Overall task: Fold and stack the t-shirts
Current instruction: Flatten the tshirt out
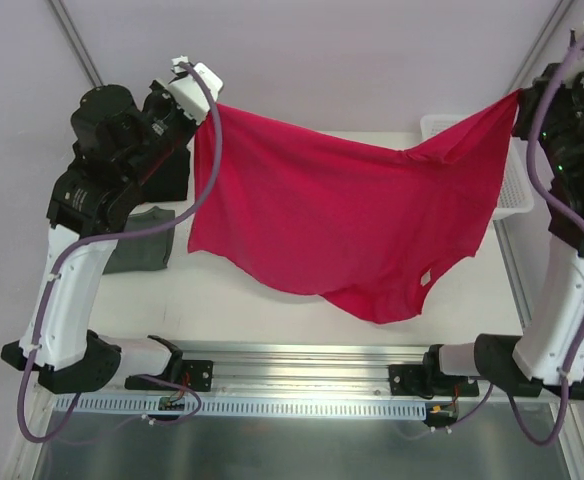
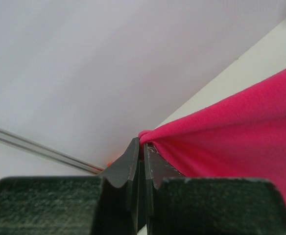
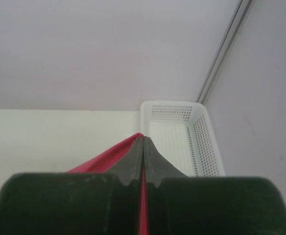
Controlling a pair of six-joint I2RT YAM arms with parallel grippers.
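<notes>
The crimson-pink t-shirt (image 1: 342, 215) hangs spread in the air between both arms, sagging in the middle with its lower edge near the table's front. My left gripper (image 1: 204, 100) is shut on its left corner; the pinched cloth (image 2: 221, 137) shows in the left wrist view at my gripper (image 2: 143, 146). My right gripper (image 1: 520, 100) is shut on the right corner; the cloth (image 3: 106, 159) shows at my gripper (image 3: 143, 139). A folded grey-green t-shirt (image 1: 142, 245) lies at the left, with a black one (image 1: 167, 175) behind it, partly hidden by the left arm.
A white plastic mesh basket (image 1: 512, 190) stands at the back right, partly behind the hanging shirt, and it shows empty in the right wrist view (image 3: 202, 132). A metal rail (image 1: 302, 360) runs along the near edge between the arm bases.
</notes>
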